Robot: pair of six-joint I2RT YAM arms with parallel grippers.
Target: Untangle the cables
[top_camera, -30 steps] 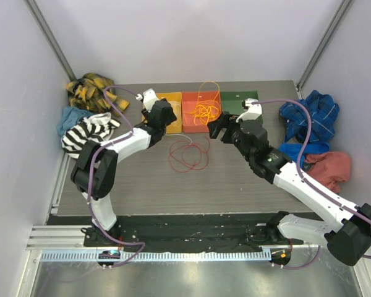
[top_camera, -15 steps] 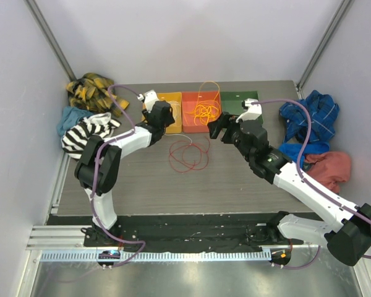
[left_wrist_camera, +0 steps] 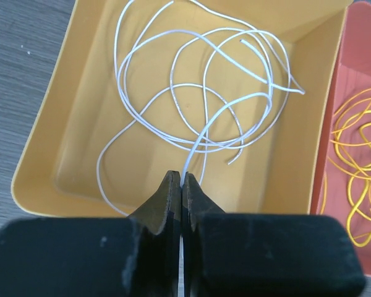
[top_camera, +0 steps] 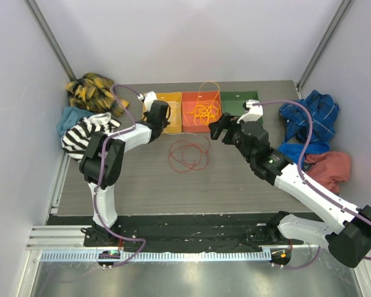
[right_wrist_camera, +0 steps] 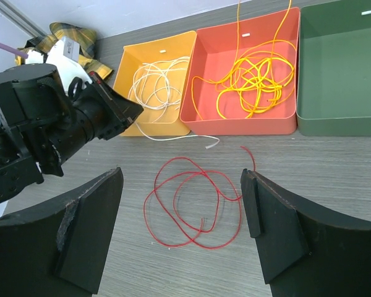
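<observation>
A white cable [left_wrist_camera: 198, 93] lies in loose loops in the yellow tray [left_wrist_camera: 55, 154]. My left gripper [left_wrist_camera: 182, 179] is shut on one strand of it at the tray's near side. From the right wrist view, the white cable's tail [right_wrist_camera: 179, 137] trails over the tray's front rim onto the table. A yellow-orange cable [right_wrist_camera: 253, 77] is bunched in the orange tray [right_wrist_camera: 195, 105]. A red cable [right_wrist_camera: 195, 210] lies looped on the table, below and between the fingers of my open right gripper [right_wrist_camera: 181, 173], which hangs above it holding nothing. From above, the left gripper [top_camera: 157, 114] sits at the yellow tray and the right gripper [top_camera: 217, 129] is right of the red cable [top_camera: 188, 154].
A green tray [right_wrist_camera: 340, 74] stands right of the orange one with nothing in it. Heaps of clothing lie at the table's left edge [top_camera: 86, 133] and right edge [top_camera: 309, 117]. Walls close in both sides and the back.
My left gripper has shifted a little toward the yellow tray and its jaws have closed on the white cable. The right arm has not moved.
</observation>
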